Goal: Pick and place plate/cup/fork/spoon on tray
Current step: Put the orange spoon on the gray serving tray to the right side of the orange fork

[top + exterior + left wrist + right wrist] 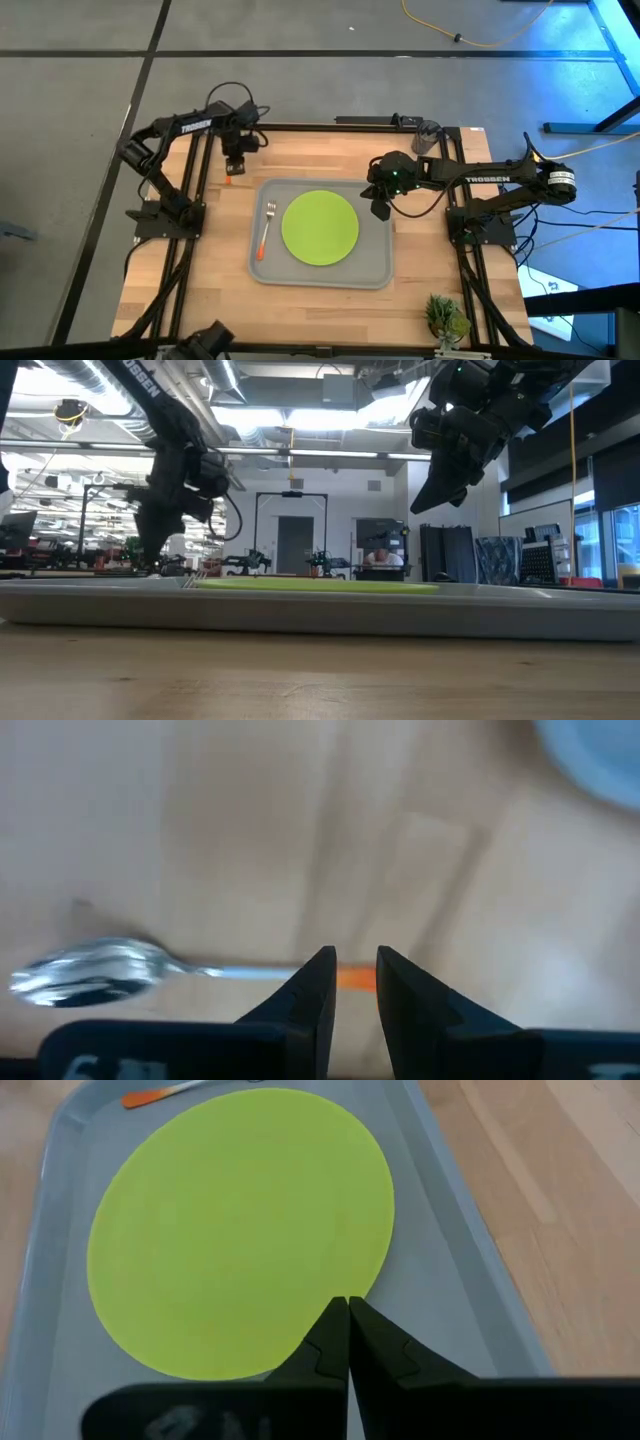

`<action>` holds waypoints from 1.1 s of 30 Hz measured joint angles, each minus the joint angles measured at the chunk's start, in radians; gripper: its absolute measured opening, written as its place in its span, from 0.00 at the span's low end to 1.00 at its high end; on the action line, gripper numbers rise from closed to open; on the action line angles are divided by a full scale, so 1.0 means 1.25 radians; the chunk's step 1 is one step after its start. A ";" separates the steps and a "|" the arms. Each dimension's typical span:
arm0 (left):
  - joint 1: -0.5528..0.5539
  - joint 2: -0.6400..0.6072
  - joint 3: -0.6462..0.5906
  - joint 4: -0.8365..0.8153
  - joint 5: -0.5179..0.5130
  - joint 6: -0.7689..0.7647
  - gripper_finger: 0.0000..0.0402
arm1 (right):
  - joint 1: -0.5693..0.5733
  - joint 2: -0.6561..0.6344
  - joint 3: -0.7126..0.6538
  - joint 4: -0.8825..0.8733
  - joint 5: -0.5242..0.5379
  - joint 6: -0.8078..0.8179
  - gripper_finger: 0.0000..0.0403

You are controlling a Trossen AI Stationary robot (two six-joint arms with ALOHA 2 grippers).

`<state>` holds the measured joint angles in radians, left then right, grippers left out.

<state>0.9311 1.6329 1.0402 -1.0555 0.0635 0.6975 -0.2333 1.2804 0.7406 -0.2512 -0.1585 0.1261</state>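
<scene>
The orange-handled spoon (90,972) lies flat on the wood at the table's far left, beyond the light-grey tray (375,268). My left gripper (357,962) points down over it, open by a narrow gap. The spoon's orange handle (356,979) shows through that gap. On the tray rest the lime-green plate (320,227) and, on its left, the fork (266,228). My right gripper (381,208) is shut and hangs above the tray's far right corner, pointing toward the plate (240,1230). The dark cup (429,134) stands at the table's far right edge.
A small potted plant (446,318) stands at the table's near right corner. Black frame rails (190,190) run along both side edges. Bare wood lies in front of the tray and to its left. A person (380,559) sits far off in the room.
</scene>
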 joint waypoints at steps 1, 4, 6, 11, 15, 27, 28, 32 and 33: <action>-0.006 0.000 0.000 -0.020 0.000 0.014 0.17 | 0.000 0.000 0.000 0.000 0.000 0.000 0.01; -0.026 0.000 0.000 -0.094 0.000 0.004 0.17 | 0.000 0.000 0.000 0.000 0.000 0.000 0.01; -0.039 0.000 0.000 -0.140 0.000 -0.047 0.17 | 0.000 0.000 0.000 0.000 0.000 0.000 0.01; -0.062 0.000 0.000 -0.163 0.000 -0.373 0.17 | 0.000 0.000 0.000 0.000 0.000 0.000 0.01; -0.070 0.000 0.000 -0.153 -0.038 -0.674 0.17 | 0.000 0.000 0.000 0.000 0.000 -0.002 0.01; -0.074 0.000 -0.069 -0.039 -0.163 -0.974 0.17 | 0.000 0.000 0.000 0.000 0.001 -0.022 0.01; -0.074 0.000 -0.080 -0.032 -0.163 -0.975 0.17 | 0.000 0.000 0.000 0.000 0.001 -0.024 0.01; -0.073 0.000 -0.127 0.015 -0.163 -0.974 0.17 | 0.000 0.000 0.000 0.000 0.001 -0.030 0.01; -0.073 0.000 -0.136 0.030 -0.166 -0.972 0.17 | 0.000 0.000 0.000 0.000 0.001 -0.030 0.01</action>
<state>0.8394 1.6325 0.8705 -1.0183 -0.1442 -0.5179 -0.2333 1.2804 0.7406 -0.2516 -0.1577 0.0883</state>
